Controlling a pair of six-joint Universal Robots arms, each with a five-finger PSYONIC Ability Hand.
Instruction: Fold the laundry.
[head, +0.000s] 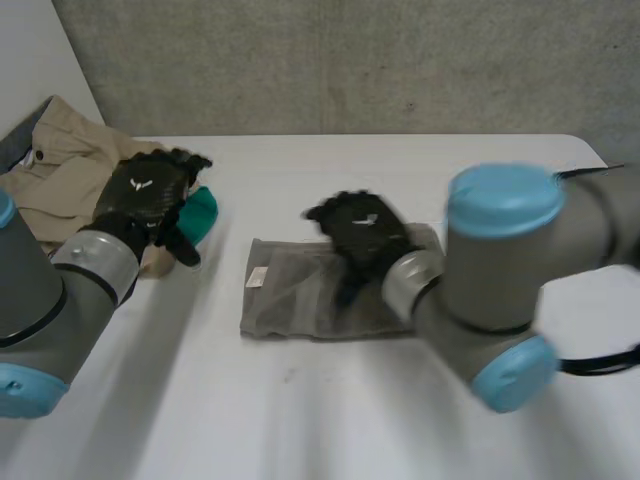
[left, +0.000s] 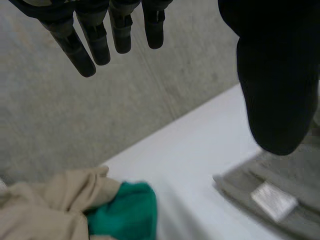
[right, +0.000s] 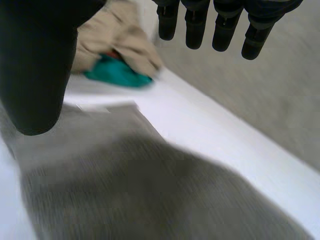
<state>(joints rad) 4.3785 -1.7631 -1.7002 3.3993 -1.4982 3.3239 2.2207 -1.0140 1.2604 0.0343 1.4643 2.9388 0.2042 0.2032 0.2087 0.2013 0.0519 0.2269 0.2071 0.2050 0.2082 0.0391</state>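
Grey cloth (head: 320, 290) lies folded flat near the middle of the bench (head: 330, 410). It is roughly rectangular, with a white label (head: 257, 277) by its left edge.

Right robot hand (head: 365, 235) is over the far right part of the grey cloth. Its fingers are straight and set apart from the thumb, with nothing gripped. Contact with the cloth: cannot tell.

Left robot hand (head: 150, 195) is at the left side of the bench, over a heap of beige cloth (head: 55, 170). A green cloth (head: 203, 212) sits at the heap's right edge. The fingers are straight and well apart from the thumb, holding nothing.

The heap and the grey cloth lie apart, with bare bench between them. A grey wall (head: 350, 60) stands behind the bench.
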